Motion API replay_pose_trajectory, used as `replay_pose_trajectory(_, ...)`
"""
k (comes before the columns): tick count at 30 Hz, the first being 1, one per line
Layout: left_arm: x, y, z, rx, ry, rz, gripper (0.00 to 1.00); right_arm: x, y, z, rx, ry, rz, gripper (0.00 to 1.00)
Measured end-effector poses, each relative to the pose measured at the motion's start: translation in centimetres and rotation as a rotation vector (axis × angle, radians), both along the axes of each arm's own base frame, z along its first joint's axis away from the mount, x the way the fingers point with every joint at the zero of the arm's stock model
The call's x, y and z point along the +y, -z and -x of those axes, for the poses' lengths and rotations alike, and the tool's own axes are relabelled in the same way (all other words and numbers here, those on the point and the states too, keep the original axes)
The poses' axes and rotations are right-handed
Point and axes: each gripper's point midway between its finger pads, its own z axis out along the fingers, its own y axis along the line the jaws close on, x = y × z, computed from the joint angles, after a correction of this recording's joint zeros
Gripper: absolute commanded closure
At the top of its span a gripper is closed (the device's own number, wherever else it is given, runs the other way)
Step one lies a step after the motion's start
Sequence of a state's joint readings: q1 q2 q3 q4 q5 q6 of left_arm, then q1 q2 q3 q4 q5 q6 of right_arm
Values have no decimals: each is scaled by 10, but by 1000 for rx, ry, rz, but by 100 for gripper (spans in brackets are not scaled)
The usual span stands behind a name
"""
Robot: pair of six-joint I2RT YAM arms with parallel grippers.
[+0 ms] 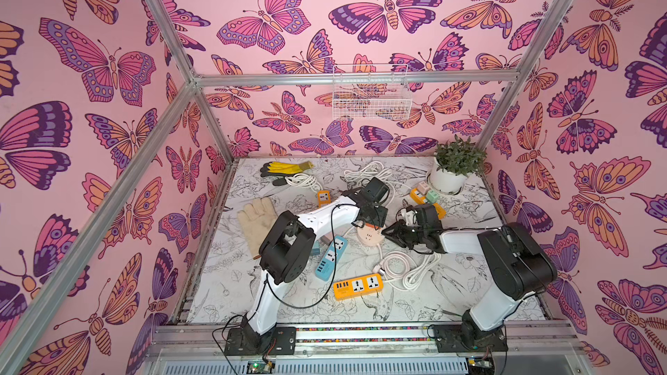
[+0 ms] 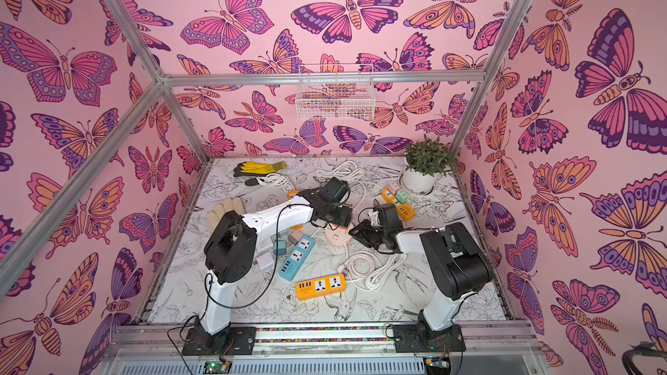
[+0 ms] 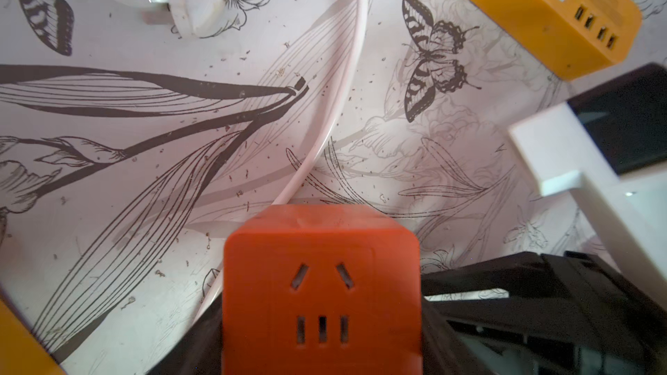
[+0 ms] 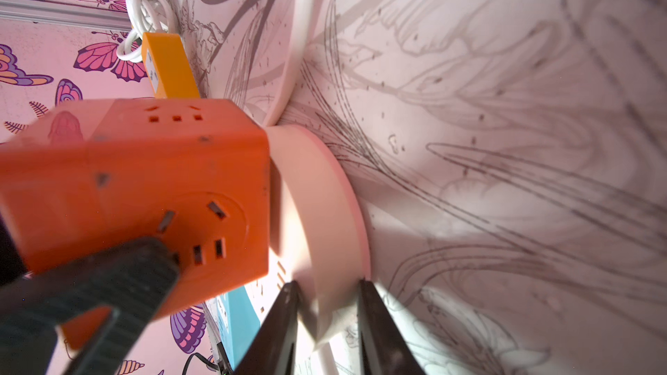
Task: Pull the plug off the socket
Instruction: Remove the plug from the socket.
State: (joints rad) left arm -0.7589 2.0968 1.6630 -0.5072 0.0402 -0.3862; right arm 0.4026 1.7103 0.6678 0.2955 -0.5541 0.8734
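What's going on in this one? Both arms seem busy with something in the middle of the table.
The left gripper is closed on the orange cube plug, which sits against the face of the round pale socket. The right gripper pinches that socket's rim from both sides, apparently to hold it down on the table. The cube looks seated on the socket, so the pull-off is not yet done.

Counter [image 1: 451,304] printed with black-line flowers and birds. Far left: yellow-and-black gloves [image 1: 285,167]; left: beige glove [image 1: 256,218]. Far right: potted plant [image 1: 447,178], far orange power strip [image 1: 415,195] beside it. Centre: round peach socket [image 1: 368,237]. Nearer: blue power strip [image 1: 331,257], near orange power strip [image 1: 357,286], coiled white cord [image 1: 408,270].
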Motion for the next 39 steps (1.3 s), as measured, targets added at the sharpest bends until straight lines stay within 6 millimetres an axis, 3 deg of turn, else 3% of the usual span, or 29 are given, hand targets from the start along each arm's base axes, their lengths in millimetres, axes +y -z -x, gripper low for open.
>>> replay_pose_trajectory(5,4,-1,-3,9,-13,9,67,3,-2,-4,-12,-7,3,68)
replay_pose_trajectory(18,-3,-3,10,-195,24,-219,66,7,2,-2,0,-19,7,68)
replay_pose_trajectory(23,2,-2,8,-173,-11,-202,66,9,3,-3,1,-25,7,68)
replay_pose_trajectory(31,12,-5,2,-1,-45,-22,67,11,2,-5,-4,-28,4,68)
replay_pose_trajectory(39,7,-5,10,-137,-7,-163,67,11,3,-3,-2,-35,9,68)
